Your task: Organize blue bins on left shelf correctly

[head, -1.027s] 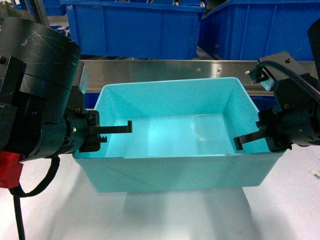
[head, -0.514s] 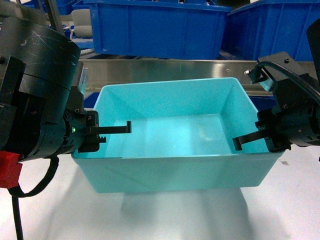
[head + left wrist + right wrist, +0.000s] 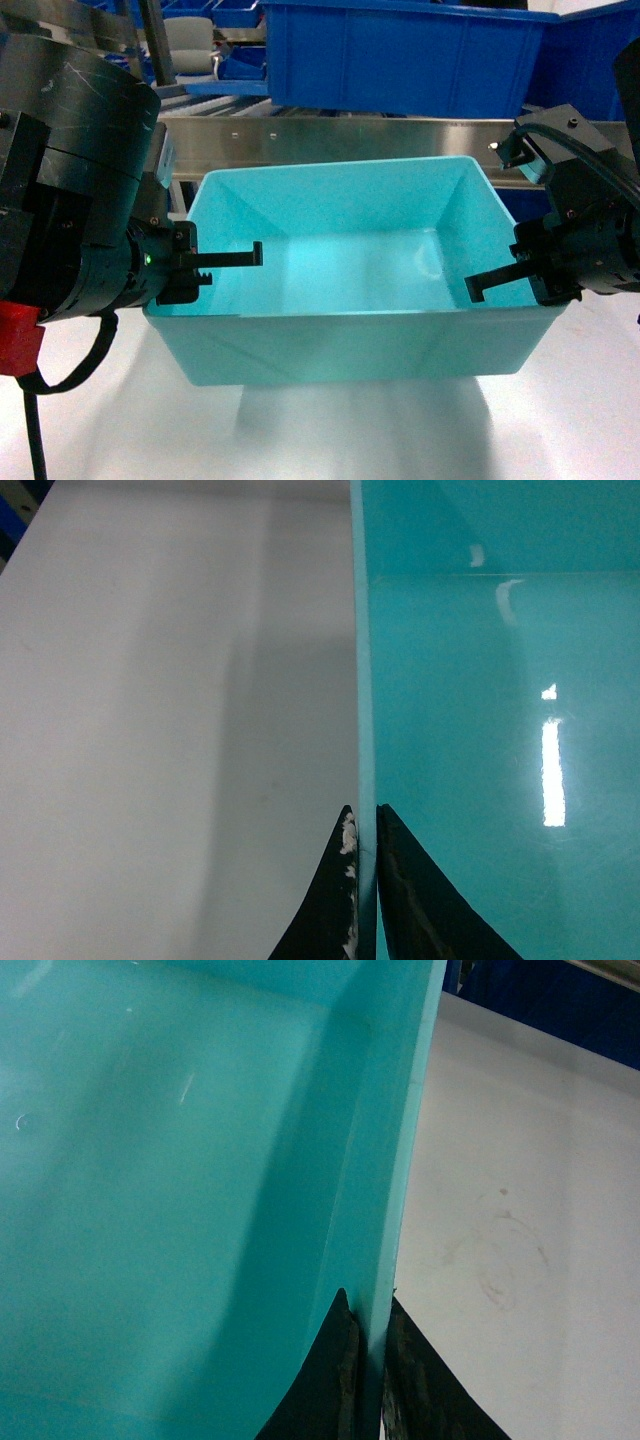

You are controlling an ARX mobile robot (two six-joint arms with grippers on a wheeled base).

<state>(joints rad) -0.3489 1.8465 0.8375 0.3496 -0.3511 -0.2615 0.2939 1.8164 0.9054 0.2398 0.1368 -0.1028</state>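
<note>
Gripping the turquoise bin [image 3: 350,290] from both ends, so both arms are busy here. The left gripper [image 3: 185,265] is pinching the bin's left wall, and the left wrist view shows it clearly: two dark fingers [image 3: 335,900] are closing on the thin rim [image 3: 362,680], one outside, one inside. Same deal on the other end, where the right gripper [image 3: 530,272] is clamping the right wall, with its fingers [image 3: 325,1385] sitting either side of the plastic edge.

The bin is sitting upright and open-topped over the white desk [image 3: 120,420], and a soft shadow is showing beneath it; I honestly can't tell if it's touching the desk or not. Just behind the bin, the steel shelf [image 3: 330,135] is running across as a shiny flat beam, and darker blue crates [image 3: 400,55] are sitting on it further back. The bin's inside is looking glossy, with light glare on the floor.
</note>
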